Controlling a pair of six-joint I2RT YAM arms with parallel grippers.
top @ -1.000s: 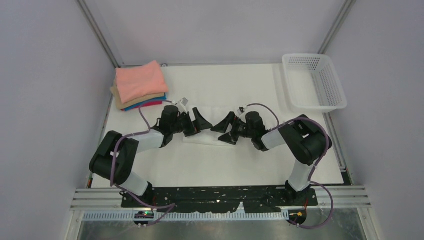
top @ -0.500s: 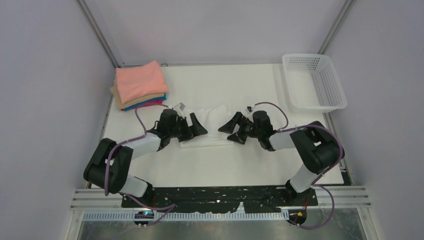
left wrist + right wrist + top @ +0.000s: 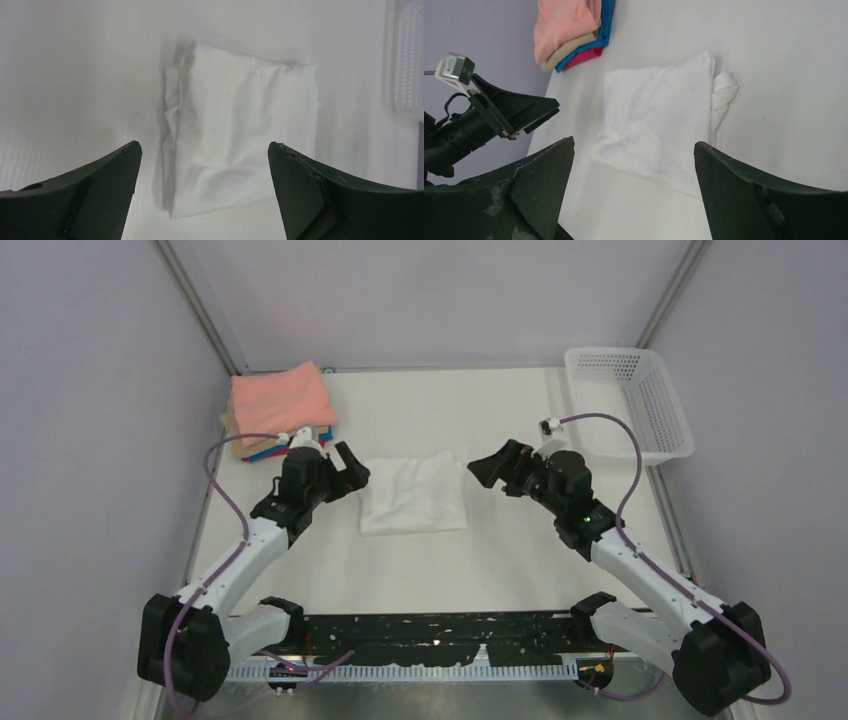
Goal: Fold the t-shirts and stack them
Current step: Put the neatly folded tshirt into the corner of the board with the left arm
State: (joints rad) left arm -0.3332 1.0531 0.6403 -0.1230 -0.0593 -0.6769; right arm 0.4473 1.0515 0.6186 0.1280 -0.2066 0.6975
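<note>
A white t-shirt (image 3: 414,494) lies folded into a rough square at the table's middle; its print is hidden. It also shows in the left wrist view (image 3: 240,130) and the right wrist view (image 3: 659,122). A stack of folded t-shirts (image 3: 280,410), salmon-pink on top over tan, blue and magenta, sits at the back left, also in the right wrist view (image 3: 569,30). My left gripper (image 3: 345,468) is open and empty, raised just left of the white shirt. My right gripper (image 3: 492,466) is open and empty, raised just right of it.
A white perforated plastic basket (image 3: 628,403) stands at the back right corner. Grey walls close in the left, right and back sides. The arm bases sit on a black rail at the near edge.
Both grippers have drawn back from the white shirt, left one leftward and right one rightward, and risen. The shirt now lies uncovered as a folded square.
</note>
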